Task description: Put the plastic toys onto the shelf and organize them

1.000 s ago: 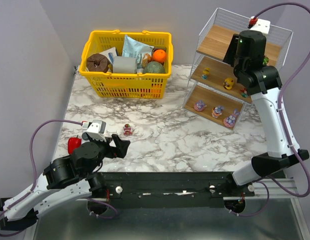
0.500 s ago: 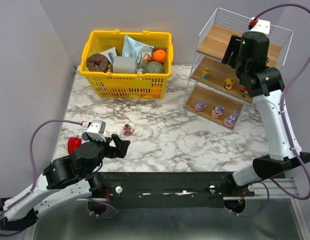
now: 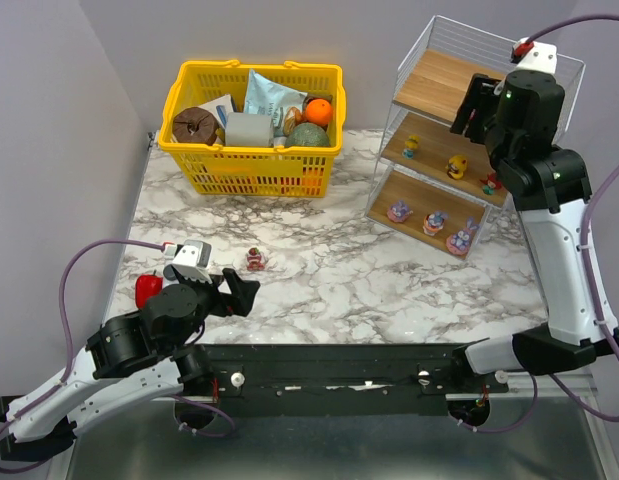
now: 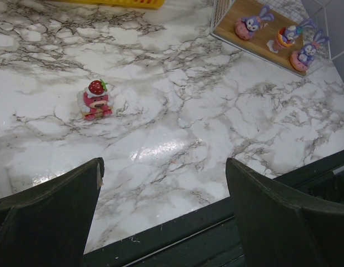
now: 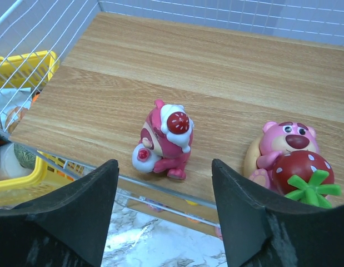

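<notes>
The shelf (image 3: pixel 434 85) stands at the back right. Its bottom board holds three purple toys (image 3: pixel 435 221), the middle board two yellow ducks (image 3: pixel 456 165) and a red toy (image 3: pixel 488 183). In the right wrist view the top board (image 5: pixel 216 61) holds a pink figurine with a strawberry hat (image 5: pixel 165 139) and a pink bear with a strawberry (image 5: pixel 285 158). My right gripper (image 5: pixel 166 222) is open and empty, just above the front edge of that board; it also shows in the top view (image 3: pixel 471 105). A pink strawberry bear (image 4: pixel 95 99) stands alone on the table (image 3: pixel 255 259). My left gripper (image 4: pixel 163 217) is open and empty near the front edge.
A yellow basket (image 3: pixel 254 172) full of groceries stands at the back left. A red pepper-like object (image 3: pixel 147 288) lies by the left arm. The marble table (image 3: pixel 349 270) ends at a black rail (image 3: pixel 339 360) in front.
My right arm has moved to the right and a little toward the front along the shelf's top tier. The left arm and the toy on the table have not moved.
</notes>
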Tool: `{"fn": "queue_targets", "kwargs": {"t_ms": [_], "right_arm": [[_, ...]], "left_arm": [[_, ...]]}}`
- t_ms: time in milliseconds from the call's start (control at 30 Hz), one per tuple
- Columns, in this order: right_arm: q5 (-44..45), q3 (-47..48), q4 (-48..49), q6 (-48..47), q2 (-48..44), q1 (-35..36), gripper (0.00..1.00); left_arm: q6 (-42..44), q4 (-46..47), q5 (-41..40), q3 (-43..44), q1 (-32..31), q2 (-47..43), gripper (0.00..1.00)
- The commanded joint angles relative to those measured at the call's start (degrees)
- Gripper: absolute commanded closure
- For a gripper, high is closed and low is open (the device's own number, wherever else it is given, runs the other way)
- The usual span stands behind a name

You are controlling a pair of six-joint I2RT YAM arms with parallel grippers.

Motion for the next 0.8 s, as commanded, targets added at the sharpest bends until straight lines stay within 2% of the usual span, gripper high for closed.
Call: {"fn": "queue_targets", "kwargs": {"t_ms": [0, 33, 133, 367, 567, 767], "right_arm": [[-2.5, -1.8, -2.4, 0.2, -1.9, -0.4, 0.3], [-3.1, -2.0, -2.4, 0.4, -2.3, -0.4, 0.37], [-3.9, -3.0, -2.0, 1.1, -3.7, -0.4, 0.47], [-2.1, -5.8, -0.8, 1.3, -5.1, -0.4, 0.54], [-3.9, -6.6, 0.9, 1.2, -4.9, -0.5, 0.76], [-3.0, -6.5, 2.0, 1.2, -3.7, -0.4, 0.84]], "left_arm": [[-0.3, -0.3, -1.6, -0.3, -0.4, -0.5, 0.01], [-0.3, -0.3, -1.6, -0.3, -0.4, -0.4, 0.01], [-0.3, -0.3, -1.6, -0.2, -0.4, -0.4, 0.01], [-0.2, -0.3, -1.5, -0.3, -0.3, 0.0, 0.01], [-0.2, -0.3, -1.5, -0.3, -0.4, 0.1, 0.01], [-0.3, -0.3, -1.6, -0.3, -0.4, 0.0, 0.01]]}}
